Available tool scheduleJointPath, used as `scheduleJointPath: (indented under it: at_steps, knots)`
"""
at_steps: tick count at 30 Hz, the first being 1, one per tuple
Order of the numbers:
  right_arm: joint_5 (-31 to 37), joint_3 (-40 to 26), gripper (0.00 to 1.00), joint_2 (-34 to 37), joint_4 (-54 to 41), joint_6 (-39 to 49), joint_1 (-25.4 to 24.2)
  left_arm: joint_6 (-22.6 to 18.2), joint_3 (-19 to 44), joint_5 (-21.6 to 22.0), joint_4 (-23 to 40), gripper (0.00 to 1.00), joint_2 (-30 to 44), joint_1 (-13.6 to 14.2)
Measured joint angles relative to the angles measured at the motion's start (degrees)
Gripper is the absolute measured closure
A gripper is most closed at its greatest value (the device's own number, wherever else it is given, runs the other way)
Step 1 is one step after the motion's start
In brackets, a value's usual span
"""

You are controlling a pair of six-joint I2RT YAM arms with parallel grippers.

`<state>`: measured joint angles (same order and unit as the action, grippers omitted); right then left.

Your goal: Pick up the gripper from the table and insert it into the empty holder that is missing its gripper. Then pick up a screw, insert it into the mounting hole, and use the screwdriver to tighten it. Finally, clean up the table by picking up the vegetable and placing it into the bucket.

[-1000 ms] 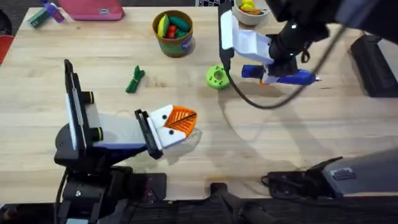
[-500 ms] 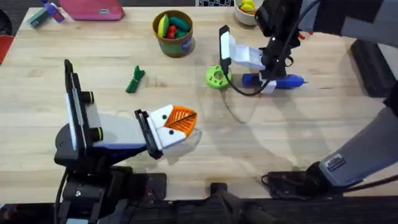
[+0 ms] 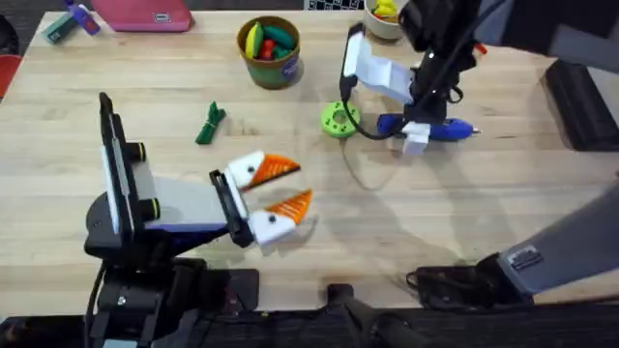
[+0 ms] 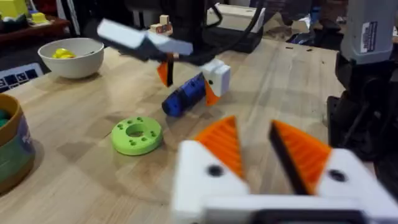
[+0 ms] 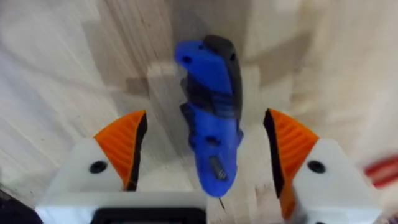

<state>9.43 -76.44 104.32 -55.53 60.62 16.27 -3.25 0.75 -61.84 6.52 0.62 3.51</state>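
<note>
Right arm reaches in from 3 o'clock, its right gripper point(image 5: 202, 155) pointing down with fingers wide, straddling the chunky bright blue cylindrical screwdriver point(image 3: 430, 126) at 1 o'clock on the table, apparently without contact. Left gripper point(image 3: 276, 193) rests low at centre, fingers apart, holding nothing.

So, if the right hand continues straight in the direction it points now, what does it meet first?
Most likely the bright blue chunky screwdriver, lying on the wooden table between the open right hand's orange pads; depth is unclear.
</note>
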Motion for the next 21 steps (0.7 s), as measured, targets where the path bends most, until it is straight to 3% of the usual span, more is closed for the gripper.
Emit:
scheduleJointPath:
  at_steps: [3, 4, 13, 18, 21]
  knots:
    - [0.0, 0.0, 0.009, -5.4, 0.0, -3.3, 1.8, 0.0, 0.0, 0.0, 0.0, 0.076, 0.0, 0.0]
    - [0.0, 0.0, 0.009, -7.5, 0.0, -4.5, 2.4, 0.1, 0.0, 0.0, 0.0, 0.028, 0.0, 0.0]
    - [0.0, 0.0, 0.007, -25.8, 3.7, -21.2, 6.3, 0.8, -0.1, 1.4, -1.1, 0.001, 0.0, 0.0]
    - [0.0, 0.0, 0.007, -33.5, 4.6, -35.7, 7.8, 4.0, 0.0, 9.3, -1.4, 0.001, 0.0, -0.2]
    - [0.0, 0.0, 0.008, -38.1, 3.9, -45.2, 7.9, 4.2, 2.8, 16.2, 3.4, 0.001, 0.0, -0.6]
